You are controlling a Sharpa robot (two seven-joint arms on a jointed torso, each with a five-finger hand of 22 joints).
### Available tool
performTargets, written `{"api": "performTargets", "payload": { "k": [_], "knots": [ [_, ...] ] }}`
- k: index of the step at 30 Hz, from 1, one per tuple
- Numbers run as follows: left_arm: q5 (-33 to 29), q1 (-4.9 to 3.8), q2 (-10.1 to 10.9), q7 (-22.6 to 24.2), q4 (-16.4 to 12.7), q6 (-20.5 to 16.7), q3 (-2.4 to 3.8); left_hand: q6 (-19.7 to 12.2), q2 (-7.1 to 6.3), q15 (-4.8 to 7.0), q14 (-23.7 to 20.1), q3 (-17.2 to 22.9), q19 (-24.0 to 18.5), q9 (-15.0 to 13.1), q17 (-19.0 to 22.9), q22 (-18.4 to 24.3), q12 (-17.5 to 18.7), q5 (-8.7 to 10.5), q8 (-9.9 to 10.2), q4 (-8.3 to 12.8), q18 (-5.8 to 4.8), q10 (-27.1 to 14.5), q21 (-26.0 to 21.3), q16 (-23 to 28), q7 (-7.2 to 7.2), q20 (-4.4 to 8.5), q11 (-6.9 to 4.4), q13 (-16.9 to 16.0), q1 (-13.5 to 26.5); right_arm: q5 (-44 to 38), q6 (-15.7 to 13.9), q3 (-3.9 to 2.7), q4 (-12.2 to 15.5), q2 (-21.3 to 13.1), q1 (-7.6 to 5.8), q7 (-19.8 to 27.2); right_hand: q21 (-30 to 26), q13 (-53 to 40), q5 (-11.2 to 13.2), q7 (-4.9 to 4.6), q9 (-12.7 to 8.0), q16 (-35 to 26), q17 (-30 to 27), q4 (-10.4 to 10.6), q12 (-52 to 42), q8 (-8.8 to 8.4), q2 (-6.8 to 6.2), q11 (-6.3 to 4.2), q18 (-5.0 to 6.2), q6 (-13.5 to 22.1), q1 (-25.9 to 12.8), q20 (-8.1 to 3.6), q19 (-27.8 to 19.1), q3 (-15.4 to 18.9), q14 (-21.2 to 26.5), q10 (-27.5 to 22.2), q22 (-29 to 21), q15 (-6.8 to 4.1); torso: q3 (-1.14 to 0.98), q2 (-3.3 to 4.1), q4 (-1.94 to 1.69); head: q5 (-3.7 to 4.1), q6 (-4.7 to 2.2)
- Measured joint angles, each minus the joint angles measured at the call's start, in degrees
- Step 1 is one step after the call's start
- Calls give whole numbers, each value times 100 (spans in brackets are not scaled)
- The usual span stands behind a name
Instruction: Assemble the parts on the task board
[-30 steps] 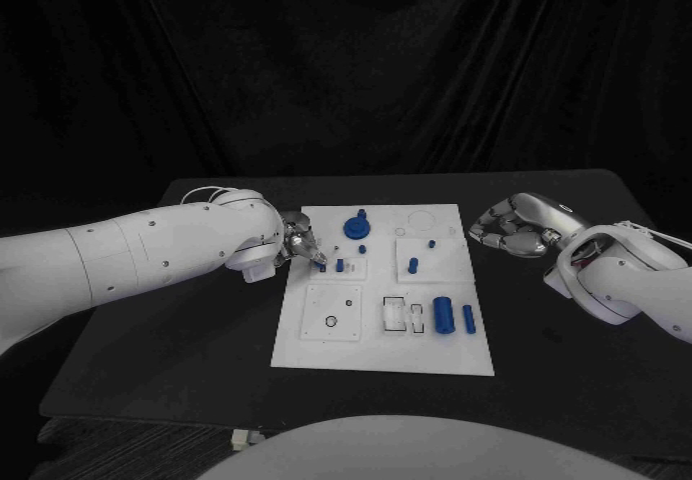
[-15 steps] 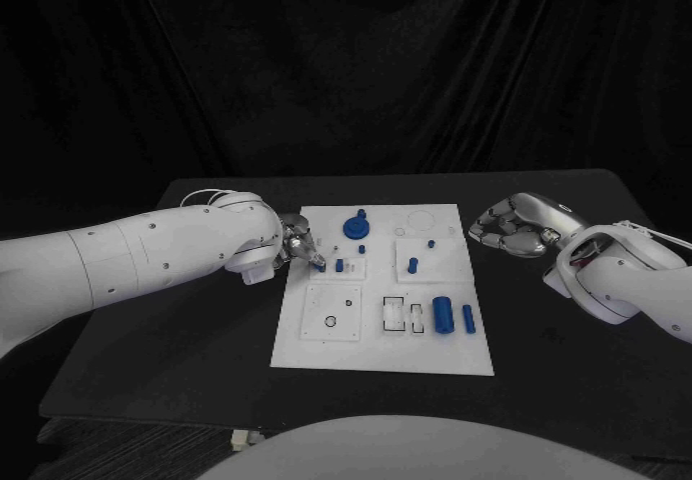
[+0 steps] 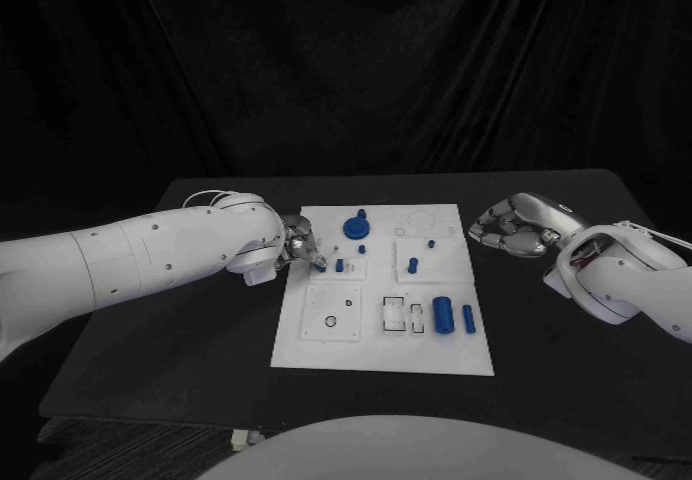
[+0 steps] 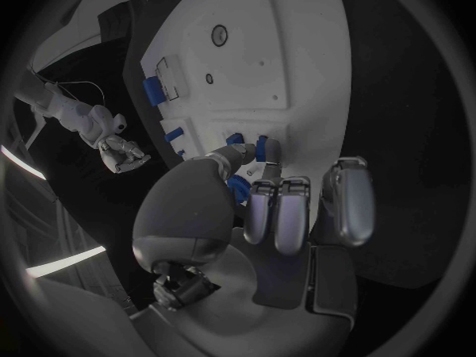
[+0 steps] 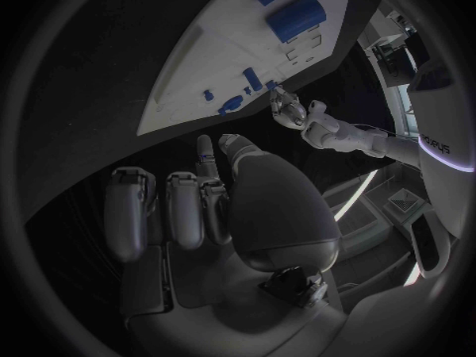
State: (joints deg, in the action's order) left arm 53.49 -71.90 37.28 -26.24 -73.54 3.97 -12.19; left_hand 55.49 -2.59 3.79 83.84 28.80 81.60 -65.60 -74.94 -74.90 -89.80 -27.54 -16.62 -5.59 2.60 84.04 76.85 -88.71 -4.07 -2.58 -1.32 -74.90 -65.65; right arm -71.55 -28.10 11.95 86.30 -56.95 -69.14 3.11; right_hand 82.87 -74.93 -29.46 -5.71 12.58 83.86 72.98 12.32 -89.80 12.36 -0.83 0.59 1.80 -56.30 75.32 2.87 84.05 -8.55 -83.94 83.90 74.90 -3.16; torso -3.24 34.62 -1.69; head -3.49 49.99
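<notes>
— On the near end of the task board (image 3: 378, 355), what is seen?
— Two blue parts (image 3: 453, 315) are laid flat; some slots are not filled yet.
— Farther up?
— A small peg (image 3: 319, 266) is pinched by the left hand (image 3: 300, 245). The right hand (image 3: 505, 228) is curled, nothing held. Nothing has been moved since before.

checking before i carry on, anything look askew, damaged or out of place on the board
Nothing stands out. The task board lies flat and whole on the table, and the blue parts lie tidily on it. The left hand is at its edge.
</notes>
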Motion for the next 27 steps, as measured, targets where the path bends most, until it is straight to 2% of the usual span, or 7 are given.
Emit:
{"api": "performTargets", "payload": {
  "k": [7, 14, 16, 18, 21, 24, 27],
  "knots": [
    [0, 18, -28, 36, 53, -3, 8, 0, 32, 0, 0, 0, 0, -9, 1, 0, 0, 5, 0, 0, 0, 0, -2, 0, 0, 0, 0, 0, 32, 12, 0, 0, 0, -1, 0, 0, -34, 0, -26, 0, 0, 0, -14, -17, 0, 0, 0, 0, 0, 0, 0, 0, 0, -17, 0, 0, 0, 0, 0, 0, 0, 5, 0],
    [4, 34, -40, 52, 81, -6, 6, 0, 36, 0, 0, 0, 0, -9, 1, 0, 0, 120, -1, 0, 0, 0, -1, 0, 0, 0, 0, 0, 37, 20, 0, 0, 0, 3, 2, 0, -34, 1, -26, 0, 0, 0, -14, -17, 0, 0, 0, 0, 0, 0, 0, 0, 0, -17, 0, 0, 1, 0, 1, 0, 1, -4, 0],
    [5, 34, -42, 55, 85, -6, 6, 0, 73, 0, 0, 0, 0, -10, 1, 0, 0, 263, -1, 0, 0, 0, -1, 0, 0, 0, 0, 0, 74, 21, 1, 0, 0, 3, 3, 0, -35, 1, -26, 0, 0, 0, -14, -17, 0, 0, 0, 0, 0, 0, 0, 0, 0, -17, 0, 0, 4, 0, 1, 0, 1, -7, 0],
    [5, 35, -42, 56, 89, -5, 6, 0, 104, 0, 0, 81, 0, -17, 1, 0, 0, 530, 33, 81, 0, 0, -20, 0, 0, 0, 0, 0, 106, 23, 1, 0, -1, 3, 5, 0, -34, 1, -26, 0, 0, 0, -14, -17, 0, 0, 0, 0, 0, 0, 0, 0, 0, -17, 0, 0, 5, 0, 1, 1, 1, -7, 0],
    [5, 35, -43, 57, 92, 0, 9, 7, 128, 0, 0, 29, 0, -29, 1, 0, 0, 778, 36, 116, 0, 0, -20, 0, 7, 0, 0, 0, 208, 25, 2, 0, -2, 3, 8, 0, -34, 1, -26, 0, -1, 0, -14, -16, 0, 0, 0, 0, 0, 0, 0, 0, 0, -17, 0, 0, 4, 0, 1, 2, 1, -3, 0],
    [6, 35, -43, 56, 106, 6, 11, 110, 96, 0, 0, -150, 0, -28, 1, 0, 0, 1018, 60, 44, 0, 0, -20, 0, 156, 0, 0, 0, 250, 27, 3, 0, -2, 2, 14, 0, -34, 1, -26, 0, -1, 0, -14, -17, 0, 0, 0, 0, 0, 0, 0, 0, 0, -17, 0, 0, 4, 0, 1, 2, 1, -3, 0],
    [7, 35, -51, 54, 122, 18, 11, 113, 120, 0, 0, -314, 0, 5, 2, 0, 0, 1278, 116, -13, 0, 0, -20, 0, 194, 0, 0, 0, 273, 28, 4, 0, -3, 2, 22, 0, -34, 1, -25, 0, -1, 0, -14, -16, 0, 0, 0, 0, 0, 0, 0, 0, 0, -16, 0, 0, 4, 0, 1, 1, 1, -7, 0]
  ]
}}
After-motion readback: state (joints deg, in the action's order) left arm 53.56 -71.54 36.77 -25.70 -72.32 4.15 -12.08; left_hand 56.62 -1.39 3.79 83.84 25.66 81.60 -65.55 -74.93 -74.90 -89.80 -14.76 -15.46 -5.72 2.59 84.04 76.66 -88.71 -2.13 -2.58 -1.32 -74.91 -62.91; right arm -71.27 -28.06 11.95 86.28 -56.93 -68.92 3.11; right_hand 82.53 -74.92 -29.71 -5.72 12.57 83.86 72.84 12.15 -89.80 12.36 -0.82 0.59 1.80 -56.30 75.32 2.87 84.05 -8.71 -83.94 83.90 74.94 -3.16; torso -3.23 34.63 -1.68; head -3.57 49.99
